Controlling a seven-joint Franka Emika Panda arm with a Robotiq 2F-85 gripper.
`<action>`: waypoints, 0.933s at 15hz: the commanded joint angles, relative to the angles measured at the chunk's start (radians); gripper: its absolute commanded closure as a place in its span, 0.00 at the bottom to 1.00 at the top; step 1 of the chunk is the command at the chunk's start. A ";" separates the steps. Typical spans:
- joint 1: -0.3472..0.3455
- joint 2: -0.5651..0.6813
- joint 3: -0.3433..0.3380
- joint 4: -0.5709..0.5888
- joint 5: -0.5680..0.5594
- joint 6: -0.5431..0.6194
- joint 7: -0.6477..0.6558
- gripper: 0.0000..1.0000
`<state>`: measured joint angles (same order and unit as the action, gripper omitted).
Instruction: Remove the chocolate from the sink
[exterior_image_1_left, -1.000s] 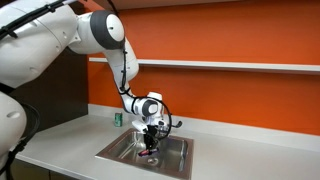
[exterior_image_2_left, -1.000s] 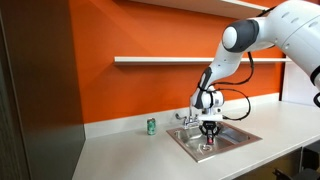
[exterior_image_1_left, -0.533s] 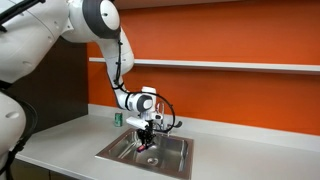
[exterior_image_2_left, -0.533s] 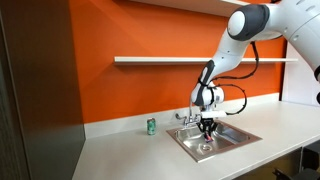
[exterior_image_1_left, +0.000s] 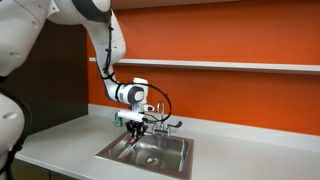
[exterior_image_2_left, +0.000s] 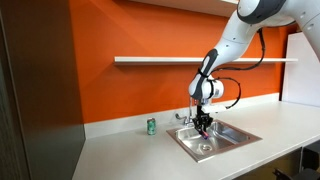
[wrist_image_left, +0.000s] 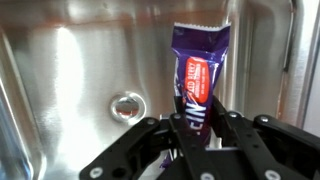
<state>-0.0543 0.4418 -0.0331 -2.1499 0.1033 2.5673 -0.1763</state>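
The chocolate (wrist_image_left: 198, 75) is a purple-wrapped bar with a red label. My gripper (wrist_image_left: 203, 130) is shut on its lower end and holds it above the stainless steel sink (wrist_image_left: 70, 70), whose round drain (wrist_image_left: 127, 105) lies below left. In both exterior views the gripper (exterior_image_1_left: 135, 126) (exterior_image_2_left: 204, 124) hangs above the sink (exterior_image_1_left: 165, 158) (exterior_image_2_left: 228, 140), lifted clear of the basin floor. The chocolate is small but visible there.
A chrome two-handled tap (exterior_image_1_left: 160, 124) stands at the sink's back edge. A small green cup-like object (exterior_image_2_left: 151, 126) sits on the grey counter (exterior_image_2_left: 130, 150) beside the sink. An orange wall with a shelf (exterior_image_1_left: 240, 67) runs behind.
My gripper has risen out of the basin with the chocolate and shifted toward the sink's side nearer the green object. The arm has swung upward.
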 joint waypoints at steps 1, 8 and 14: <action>-0.015 -0.105 0.045 -0.078 -0.036 -0.003 -0.080 0.93; 0.023 -0.165 0.117 -0.087 -0.102 -0.020 -0.213 0.93; 0.071 -0.173 0.164 -0.093 -0.157 -0.014 -0.266 0.93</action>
<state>0.0053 0.3013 0.1156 -2.2210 -0.0171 2.5659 -0.4117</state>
